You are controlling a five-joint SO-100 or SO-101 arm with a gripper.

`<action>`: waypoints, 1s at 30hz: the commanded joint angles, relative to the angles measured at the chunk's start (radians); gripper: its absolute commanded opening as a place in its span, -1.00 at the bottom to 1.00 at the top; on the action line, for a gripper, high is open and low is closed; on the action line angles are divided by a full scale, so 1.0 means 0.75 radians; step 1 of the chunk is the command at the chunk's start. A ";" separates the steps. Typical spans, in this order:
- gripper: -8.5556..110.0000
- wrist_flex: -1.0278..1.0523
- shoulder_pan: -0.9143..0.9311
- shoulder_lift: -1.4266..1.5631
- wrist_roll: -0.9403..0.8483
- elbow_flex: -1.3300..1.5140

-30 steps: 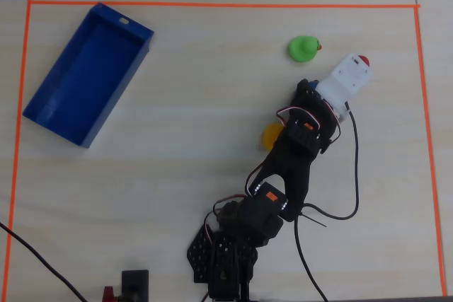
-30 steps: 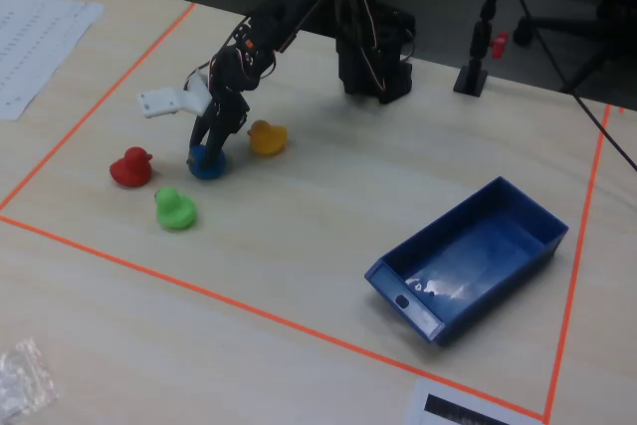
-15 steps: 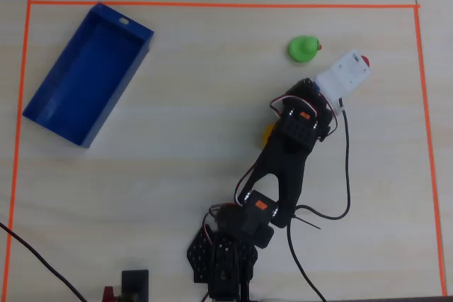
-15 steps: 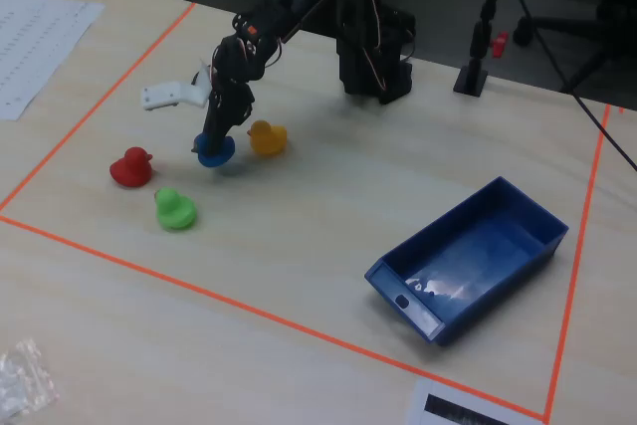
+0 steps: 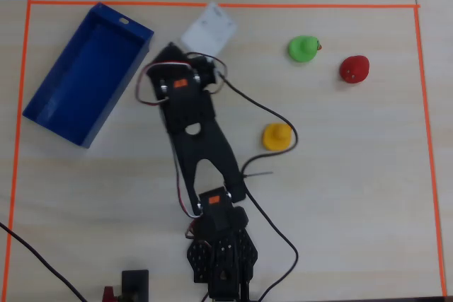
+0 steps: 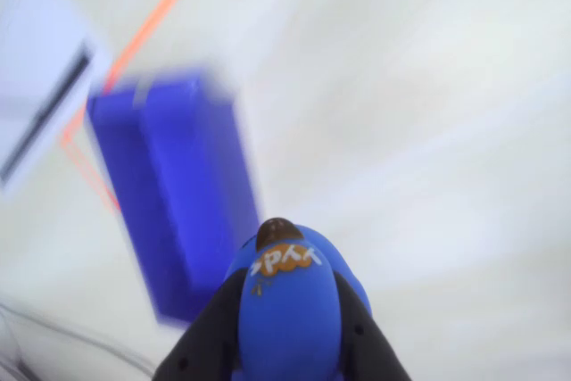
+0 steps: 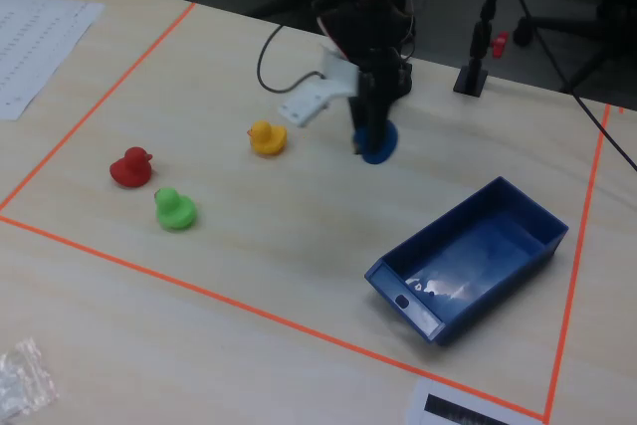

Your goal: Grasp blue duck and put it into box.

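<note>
My gripper (image 6: 287, 281) is shut on the blue duck (image 6: 290, 318), whose body fills the gap between the two black fingers. In the fixed view the duck (image 7: 379, 144) hangs in the gripper (image 7: 372, 142), well above the table, up and left of the box (image 7: 518, 214). In the overhead view the arm hides the duck; the gripper tip (image 5: 168, 51) is just right of the box's (image 5: 78, 83) far right corner. The box is open-topped, dark blue and empty, and shows blurred in the wrist view (image 6: 169, 185).
A yellow duck (image 5: 277, 136), a green duck (image 5: 303, 49) and a red duck (image 5: 354, 68) sit right of the arm. Orange tape (image 5: 212, 5) borders the work area. A black stand (image 7: 476, 77) is behind the arm, and a printed sheet (image 7: 40, 37) lies far left.
</note>
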 commanded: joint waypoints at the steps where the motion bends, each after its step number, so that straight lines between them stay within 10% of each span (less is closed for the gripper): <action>1: -0.86 0.000 -0.299 -0.254 0.033 -0.481; 10: -0.85 -0.205 -0.415 -0.744 0.004 -0.818; 19: -0.17 -0.133 -0.340 -0.914 -0.102 -0.845; 26: -0.85 -0.311 -0.155 -0.295 -0.143 -0.231; 30: -0.85 -0.542 -0.016 0.180 -0.258 0.391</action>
